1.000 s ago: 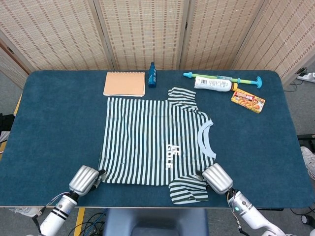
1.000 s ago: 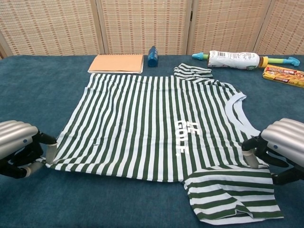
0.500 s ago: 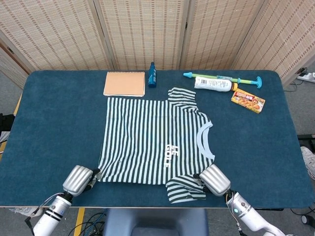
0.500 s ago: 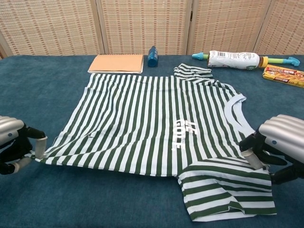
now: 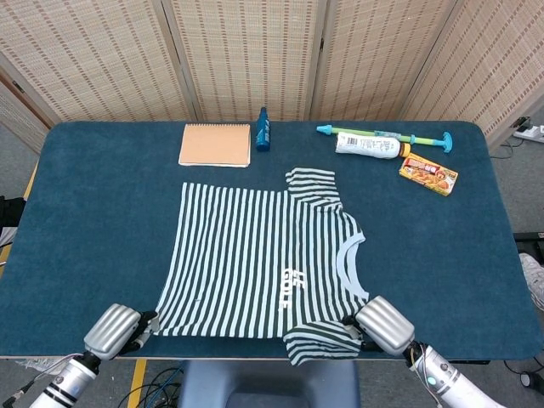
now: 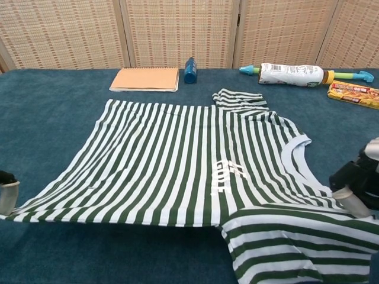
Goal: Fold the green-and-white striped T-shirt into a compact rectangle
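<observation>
The T-shirt (image 5: 263, 259) lies unfolded near the notebook (image 5: 215, 144), its near edge pinched by the left hand (image 5: 115, 330) and right hand (image 5: 384, 324).

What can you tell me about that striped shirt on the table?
The striped T-shirt is soft cloth, dark green and white, with a pale collar and white lettering on the chest. It is spread out with its near edge lifted off the blue table, collar toward the right. The left robot hand and right robot hand each grip its near edge.
</observation>
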